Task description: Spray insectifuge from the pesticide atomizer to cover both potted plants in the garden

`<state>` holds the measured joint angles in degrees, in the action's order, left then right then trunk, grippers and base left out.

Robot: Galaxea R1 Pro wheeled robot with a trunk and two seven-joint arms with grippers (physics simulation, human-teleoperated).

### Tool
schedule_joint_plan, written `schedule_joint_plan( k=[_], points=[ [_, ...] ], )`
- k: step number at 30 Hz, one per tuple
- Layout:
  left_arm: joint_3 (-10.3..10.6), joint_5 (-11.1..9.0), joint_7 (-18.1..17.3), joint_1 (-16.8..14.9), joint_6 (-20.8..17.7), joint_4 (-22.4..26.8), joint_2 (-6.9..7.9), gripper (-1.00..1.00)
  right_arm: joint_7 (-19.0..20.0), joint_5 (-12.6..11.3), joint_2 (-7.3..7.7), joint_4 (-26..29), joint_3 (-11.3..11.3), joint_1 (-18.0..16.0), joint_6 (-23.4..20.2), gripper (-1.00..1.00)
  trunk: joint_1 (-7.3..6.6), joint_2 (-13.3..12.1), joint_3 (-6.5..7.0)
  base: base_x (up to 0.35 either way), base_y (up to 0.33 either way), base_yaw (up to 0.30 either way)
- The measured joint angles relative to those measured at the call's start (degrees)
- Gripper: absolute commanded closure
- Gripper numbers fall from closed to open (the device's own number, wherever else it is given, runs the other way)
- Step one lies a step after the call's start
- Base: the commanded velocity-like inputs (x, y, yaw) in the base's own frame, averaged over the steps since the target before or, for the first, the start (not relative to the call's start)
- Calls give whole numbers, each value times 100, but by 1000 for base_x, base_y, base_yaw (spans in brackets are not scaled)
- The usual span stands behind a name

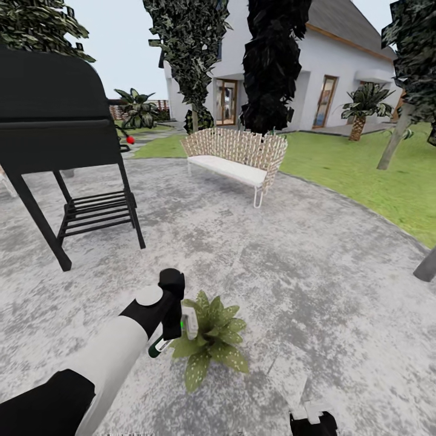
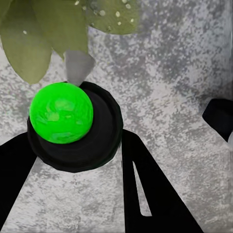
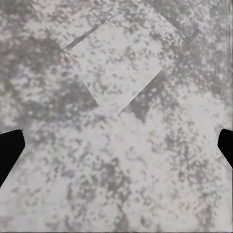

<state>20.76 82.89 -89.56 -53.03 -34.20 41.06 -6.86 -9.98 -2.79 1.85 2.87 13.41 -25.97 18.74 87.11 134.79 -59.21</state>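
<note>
The left claw (image 1: 175, 321) hangs low over the stone patio (image 1: 315, 278), right at the near-left edge of a potted plant (image 1: 212, 336), and it is clenched on the atomizer (image 1: 158, 346). In the head view the bottle shows as a slim dark shape with a green tip and pale patch poking out beneath the claw, touching the plant's outer leaves. In the left wrist view the atomizer (image 2: 73, 128) is seen end-on as a round black body capped by a bright green ball, seated between the two black fingers (image 2: 150, 189), with a small grey cone at its far side pointing toward the speckled leaves of the plant (image 2: 43, 34). The plant's pot is hidden under the rosette.

The right claw (image 1: 313, 422) sits at the bottom edge of the head view, well apart from the plant. In the right wrist view its dark fingertips (image 3: 8, 153) stand at the two sides of the picture with bare mottled patio (image 3: 116, 145) between them, so it is released and grasps nothing.

Farther back on the patio stand a black grill (image 1: 57, 130) to the left and a wicker bench (image 1: 233, 160) at the lawn's edge, with a white house (image 1: 339, 79) and trees behind
</note>
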Motion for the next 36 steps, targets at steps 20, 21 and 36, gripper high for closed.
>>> schedule_joint_plan(
  k=[20,21,36],
  points=[
    [20,-2,-1,-22,-155,0,-7,100,2,0,0,0,0,0,-3,-100,-6,0,0,0,258,-100],
    [11,-3,0,-22,-157,0,-6,100,1,0,0,0,0,0,-1,-100,-6,0,0,234,241,-258],
    [-918,-13,1209,561,-150,-86,60,100,0,0,-1,-3,0,-2,2,-100,-4,0,0,59,57,-105]
  ],
)
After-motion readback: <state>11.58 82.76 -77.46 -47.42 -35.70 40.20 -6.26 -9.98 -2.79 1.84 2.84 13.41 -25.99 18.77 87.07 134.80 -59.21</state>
